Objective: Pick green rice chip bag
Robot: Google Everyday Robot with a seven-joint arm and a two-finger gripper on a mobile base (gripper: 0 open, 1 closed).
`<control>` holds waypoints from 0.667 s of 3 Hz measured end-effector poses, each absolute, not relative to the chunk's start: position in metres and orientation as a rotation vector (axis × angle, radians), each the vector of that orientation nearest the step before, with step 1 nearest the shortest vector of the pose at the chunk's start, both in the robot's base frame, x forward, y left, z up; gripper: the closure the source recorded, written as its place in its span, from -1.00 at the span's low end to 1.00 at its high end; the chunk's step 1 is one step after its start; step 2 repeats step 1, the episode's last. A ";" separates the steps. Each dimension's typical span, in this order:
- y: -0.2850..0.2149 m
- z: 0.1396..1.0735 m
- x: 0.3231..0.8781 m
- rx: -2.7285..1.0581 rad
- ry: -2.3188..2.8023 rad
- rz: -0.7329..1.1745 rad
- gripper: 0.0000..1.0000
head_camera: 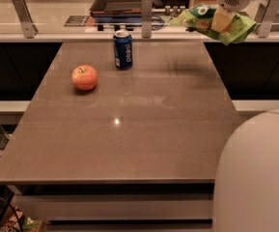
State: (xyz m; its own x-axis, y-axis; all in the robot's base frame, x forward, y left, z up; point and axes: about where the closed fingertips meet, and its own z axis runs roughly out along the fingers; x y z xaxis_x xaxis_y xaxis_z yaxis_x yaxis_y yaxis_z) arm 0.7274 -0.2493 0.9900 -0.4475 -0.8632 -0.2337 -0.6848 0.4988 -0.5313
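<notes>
Single view: raised behind the table's (153,129) near edge, angled down toward its far edge. Gripper (223,21) above the far-right corner, clasping the green rice chip bag (238,30).

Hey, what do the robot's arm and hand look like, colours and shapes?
The arm is smooth, glossy white, built of bulky rounded shells; no cables or lettering show. Its wrist end carries a round grille of dark dots. The hand, at the top right on the green rice chip bag, shows a flat tan-yellow finger.
</notes>
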 end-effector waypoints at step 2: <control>-0.249 0.990 0.727 -1.273 2.270 -0.501 1.00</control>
